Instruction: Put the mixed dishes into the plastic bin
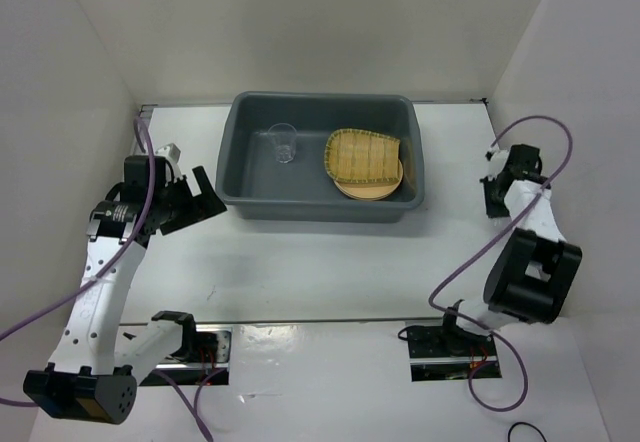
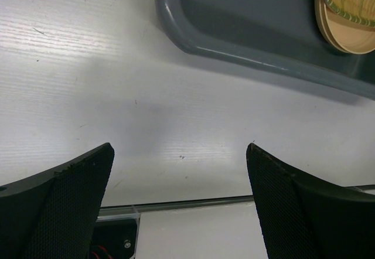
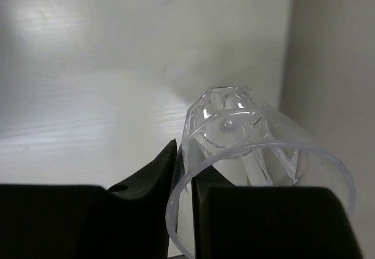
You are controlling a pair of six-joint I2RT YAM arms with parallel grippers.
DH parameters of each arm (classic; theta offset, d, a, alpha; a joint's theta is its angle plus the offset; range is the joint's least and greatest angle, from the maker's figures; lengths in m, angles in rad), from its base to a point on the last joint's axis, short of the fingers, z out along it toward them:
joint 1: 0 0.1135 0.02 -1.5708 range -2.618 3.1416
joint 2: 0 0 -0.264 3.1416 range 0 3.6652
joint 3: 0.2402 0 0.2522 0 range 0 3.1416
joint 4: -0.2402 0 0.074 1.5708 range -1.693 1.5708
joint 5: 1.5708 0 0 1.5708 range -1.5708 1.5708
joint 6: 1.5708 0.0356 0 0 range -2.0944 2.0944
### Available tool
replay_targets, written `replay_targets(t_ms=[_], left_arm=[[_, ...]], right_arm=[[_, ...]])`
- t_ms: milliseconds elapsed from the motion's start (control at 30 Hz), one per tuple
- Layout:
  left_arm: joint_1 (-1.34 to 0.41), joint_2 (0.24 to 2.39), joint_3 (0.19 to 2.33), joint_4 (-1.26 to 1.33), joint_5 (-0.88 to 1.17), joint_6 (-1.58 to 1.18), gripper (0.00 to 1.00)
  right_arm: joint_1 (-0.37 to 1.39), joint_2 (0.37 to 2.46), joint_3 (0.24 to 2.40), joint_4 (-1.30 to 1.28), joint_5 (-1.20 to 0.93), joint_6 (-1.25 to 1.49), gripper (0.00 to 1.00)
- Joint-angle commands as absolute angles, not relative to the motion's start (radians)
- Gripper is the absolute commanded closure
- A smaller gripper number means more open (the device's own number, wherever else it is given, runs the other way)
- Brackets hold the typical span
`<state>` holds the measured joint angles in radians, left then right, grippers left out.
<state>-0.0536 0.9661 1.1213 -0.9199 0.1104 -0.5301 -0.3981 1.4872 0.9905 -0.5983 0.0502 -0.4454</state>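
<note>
Glass (image 3: 246, 130) wall pinched by right gripper (image 3: 183, 171), rim cut off below; left gripper (image 2: 179, 149) spread; plate (image 1: 372, 193) mostly hidden under tray (image 1: 362, 154).

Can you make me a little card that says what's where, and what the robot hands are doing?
Bin: grey, mid-table
In bin: glass at left; tray lying on plate at right
Left gripper: open, empty, beside the bin's left end
Right gripper: pinching the rim of second glass, outside the bin, near the right wall
Not yet in bin: second glass
</note>
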Motion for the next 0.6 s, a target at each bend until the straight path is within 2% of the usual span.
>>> replay_targets(t_ms=[0, 133, 200, 233, 267, 300, 367, 400, 433, 500, 567], left_arm=[[-0.048, 0.931, 1.104, -0.905, 0.114, -0.545, 0.00], [-0.048, 0.922, 1.104, -0.905, 0.114, -0.545, 0.00], [-0.048, 0.934, 1.095, -0.887, 0.123, -0.545, 0.00], [-0.048, 0.934, 1.095, -0.887, 0.138, -0.545, 0.00], [-0.048, 0.949, 1.095, -0.876, 0.147, -0.545, 0.00], [-0.048, 0.969, 1.110, -0.876, 0.147, -0.534, 0.00], [-0.048, 0.979, 1.120, -0.876, 0.147, -0.534, 0.00], [-0.048, 0.979, 1.135, -0.876, 0.147, -0.534, 0.00], [-0.048, 0.979, 1.135, -0.876, 0.147, -0.534, 0.00], [-0.048, 0.966, 1.135, -0.865, 0.147, -0.545, 0.00], [-0.048, 0.957, 1.135, -0.865, 0.147, -0.557, 0.00]], right_arm=[[-0.390, 1.214, 1.199, -0.617, -0.092, -0.420, 1.00], [-0.175, 1.183, 1.575, -0.803, -0.422, -0.477, 1.00], [0.031, 1.219, 1.664, -0.787, -0.455, -0.431, 1.00], [0.107, 1.241, 1.683, -0.734, -0.396, -0.385, 1.00], [0.264, 1.271, 1.706, -0.724, -0.362, -0.306, 1.00], [0.317, 1.354, 1.763, -0.724, -0.362, -0.278, 1.00], [0.353, 1.413, 1.764, -0.695, -0.533, -0.244, 1.00], [0.386, 1.443, 1.764, -0.683, -0.549, -0.217, 1.00], [0.418, 1.532, 1.778, -0.692, -0.549, -0.242, 1.00], [0.547, 1.623, 1.822, -0.730, -0.387, -0.340, 1.00], [0.592, 1.754, 1.864, -0.721, -0.307, -0.411, 1.00]])
